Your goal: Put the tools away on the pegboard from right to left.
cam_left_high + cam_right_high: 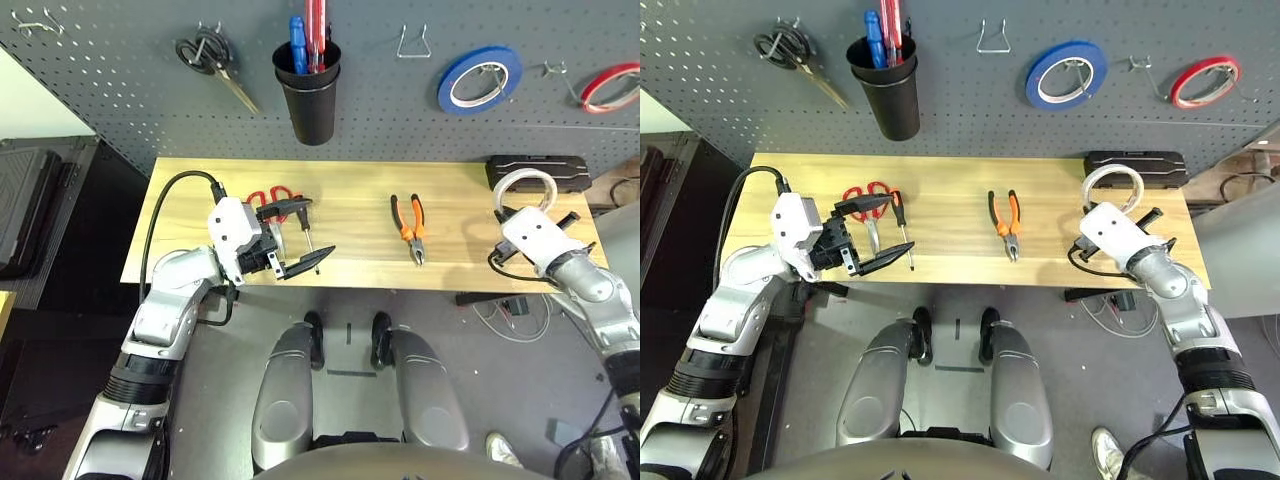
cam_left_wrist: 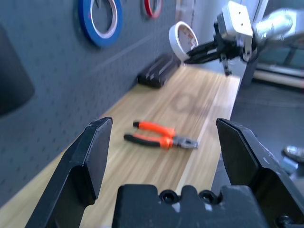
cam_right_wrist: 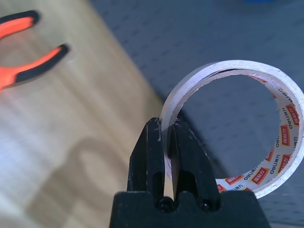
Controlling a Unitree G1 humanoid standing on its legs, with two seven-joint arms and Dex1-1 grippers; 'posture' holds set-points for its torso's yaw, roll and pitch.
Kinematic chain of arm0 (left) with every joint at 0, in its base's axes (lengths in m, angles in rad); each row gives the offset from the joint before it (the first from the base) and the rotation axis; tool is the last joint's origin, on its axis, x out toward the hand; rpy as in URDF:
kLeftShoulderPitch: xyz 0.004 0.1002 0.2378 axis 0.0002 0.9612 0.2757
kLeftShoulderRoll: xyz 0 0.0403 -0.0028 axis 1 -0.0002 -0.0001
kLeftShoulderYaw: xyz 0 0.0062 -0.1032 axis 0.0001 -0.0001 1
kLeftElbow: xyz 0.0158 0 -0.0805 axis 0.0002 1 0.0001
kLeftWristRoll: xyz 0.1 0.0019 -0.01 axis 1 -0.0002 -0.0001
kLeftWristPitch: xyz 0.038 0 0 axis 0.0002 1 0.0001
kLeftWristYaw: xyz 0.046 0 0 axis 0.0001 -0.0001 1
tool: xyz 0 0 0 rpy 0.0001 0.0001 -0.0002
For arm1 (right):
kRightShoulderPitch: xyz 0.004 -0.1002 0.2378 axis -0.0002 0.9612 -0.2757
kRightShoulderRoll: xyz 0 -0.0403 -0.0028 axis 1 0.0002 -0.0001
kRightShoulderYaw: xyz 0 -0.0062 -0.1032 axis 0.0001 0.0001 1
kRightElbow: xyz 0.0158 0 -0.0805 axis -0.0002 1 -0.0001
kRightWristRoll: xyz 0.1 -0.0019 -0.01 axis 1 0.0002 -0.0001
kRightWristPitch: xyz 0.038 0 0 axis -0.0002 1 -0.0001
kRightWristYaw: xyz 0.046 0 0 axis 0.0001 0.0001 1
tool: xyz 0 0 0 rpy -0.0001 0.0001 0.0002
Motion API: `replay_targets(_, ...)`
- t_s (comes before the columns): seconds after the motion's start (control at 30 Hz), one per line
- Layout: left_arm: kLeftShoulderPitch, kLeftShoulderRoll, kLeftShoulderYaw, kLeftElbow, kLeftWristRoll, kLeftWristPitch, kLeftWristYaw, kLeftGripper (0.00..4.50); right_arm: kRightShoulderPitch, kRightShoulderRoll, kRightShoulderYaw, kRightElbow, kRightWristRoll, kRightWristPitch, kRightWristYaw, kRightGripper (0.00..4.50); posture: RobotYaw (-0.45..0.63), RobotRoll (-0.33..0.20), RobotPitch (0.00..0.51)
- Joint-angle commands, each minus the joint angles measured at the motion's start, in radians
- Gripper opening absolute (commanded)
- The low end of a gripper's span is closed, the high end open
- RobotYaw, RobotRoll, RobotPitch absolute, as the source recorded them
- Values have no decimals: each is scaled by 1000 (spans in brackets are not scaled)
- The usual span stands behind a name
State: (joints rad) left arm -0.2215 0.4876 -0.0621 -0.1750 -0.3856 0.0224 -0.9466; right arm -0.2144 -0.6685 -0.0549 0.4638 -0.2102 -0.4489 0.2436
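Your right tool [image 3: 165, 142] slants downward, pinching the tape roll [image 3: 237, 128] upright above the tabletop [image 1: 350, 215]; your left tool [image 1: 296, 236] is level and spread wide.

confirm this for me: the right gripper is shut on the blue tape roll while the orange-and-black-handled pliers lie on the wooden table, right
Not quite. The right gripper is shut on the whitish tape roll, as the right wrist view shows; the blue tape roll hangs on the pegboard. The orange-and-black-handled pliers do lie on the wooden table.

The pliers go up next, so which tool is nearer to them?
Right, only slightly. The left tool hangs open beside the scissors; the right tool holds the tape roll at the table's right end.
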Motion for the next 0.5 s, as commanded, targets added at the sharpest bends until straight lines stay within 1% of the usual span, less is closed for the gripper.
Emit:
replay_targets(0.03,7,-12,-12,-44,-19,6,-2,4500,7,-13,-16,51,-3,-104,-36,33,54,0,231)
replay_targets(0.23,13,-38,-21,-72,3,-37,15,4500,-9,-37,-20,107,-19,-245,-90,33,58,0,227)
replay_targets(0.33,3,-50,-14,-84,-1,-40,31,4500,-27,-46,-20,126,-22,-266,-110,33,63,0,227)
replay_targets(0.5,-8,-40,-24,-82,6,-35,30,4500,-77,-46,-13,127,-20,-274,-117,33,66,0,225)
